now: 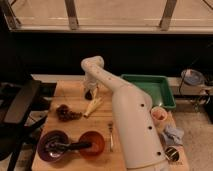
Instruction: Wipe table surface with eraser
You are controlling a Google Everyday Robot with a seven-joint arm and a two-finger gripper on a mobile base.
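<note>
One gripper is hanging low over the tan surface near its far edge. The dark eraser is showing at its tip. Whether the gripper is clamping it, I cannot tell.

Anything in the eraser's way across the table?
Yes. The pincer is low over the far side of the table, eraser at its tip. A banana lies right beside it, grapes nearer the camera.

You see a tan tabletop, white arm, pale claw low over the tabletop's far middle, green tray, purple bowl, orange bowl, pale yellow banana.
</note>
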